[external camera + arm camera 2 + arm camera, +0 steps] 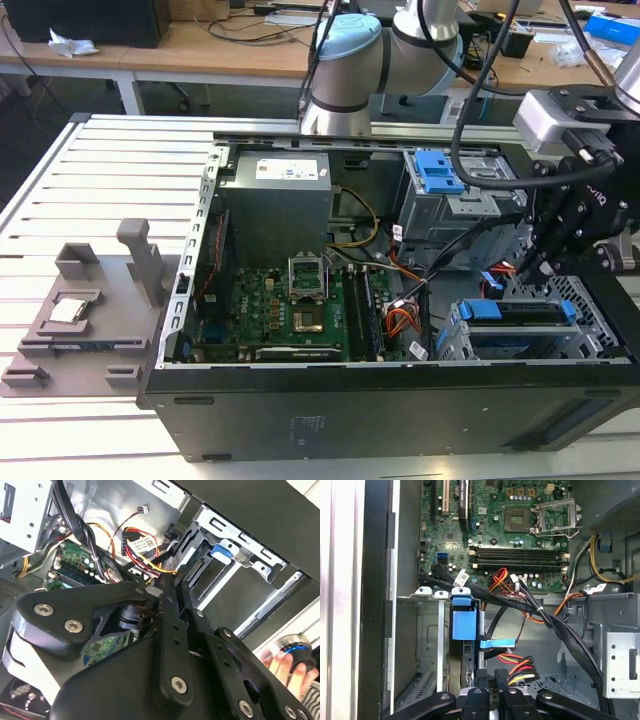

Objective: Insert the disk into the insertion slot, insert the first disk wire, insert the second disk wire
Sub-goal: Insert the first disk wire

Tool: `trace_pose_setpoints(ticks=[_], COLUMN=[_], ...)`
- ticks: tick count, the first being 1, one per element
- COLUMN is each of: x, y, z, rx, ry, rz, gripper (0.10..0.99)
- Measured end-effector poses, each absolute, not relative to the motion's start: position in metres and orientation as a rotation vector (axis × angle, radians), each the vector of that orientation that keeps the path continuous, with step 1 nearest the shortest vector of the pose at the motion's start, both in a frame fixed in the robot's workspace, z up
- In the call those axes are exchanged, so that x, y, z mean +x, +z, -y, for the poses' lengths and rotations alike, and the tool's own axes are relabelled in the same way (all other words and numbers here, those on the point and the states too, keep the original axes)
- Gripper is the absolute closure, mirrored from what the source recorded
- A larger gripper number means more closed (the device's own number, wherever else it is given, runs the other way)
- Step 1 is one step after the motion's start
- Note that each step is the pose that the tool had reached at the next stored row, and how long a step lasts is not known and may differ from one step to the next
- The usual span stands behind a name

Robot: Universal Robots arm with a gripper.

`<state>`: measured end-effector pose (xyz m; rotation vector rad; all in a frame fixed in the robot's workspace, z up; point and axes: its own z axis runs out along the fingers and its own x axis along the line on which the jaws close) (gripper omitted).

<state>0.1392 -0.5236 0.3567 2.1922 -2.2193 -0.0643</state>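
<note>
A white paper label (pixel 290 170) on the grey metal power supply carries print that cannot be read. The disk (pixel 462 625), showing its bright blue plastic carrier, sits inside the insertion slot (pixel 590 300) of the silver perforated-metal cage, within the open black computer case (pixel 350 410) on the white slatted counter (pixel 60 200). The black end effector (pixel 495 685) is closed on the black plug of a red, yellow and black wire bundle (pixel 520 666), just beside the disk.

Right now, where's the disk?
Exterior view's lower right: the disk sits in the insertion slot, with the tool just above it. The first wrist view shows its blue carrier in that slot.
</note>
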Motion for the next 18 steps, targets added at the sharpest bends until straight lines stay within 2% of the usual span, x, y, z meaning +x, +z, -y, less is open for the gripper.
trace_pose_setpoints(ticks=[4, 7, 18], x=[0.139, 0.14, 0.144], y=[0.351, 0.349, 0.342], z=[0.528, 0.528, 0.531], rx=[2.171, 2.151, 2.155], ry=[-0.065, -0.017, -0.019], rz=[2.24, 2.218, 2.212], gripper=[0.914, 0.914, 0.914])
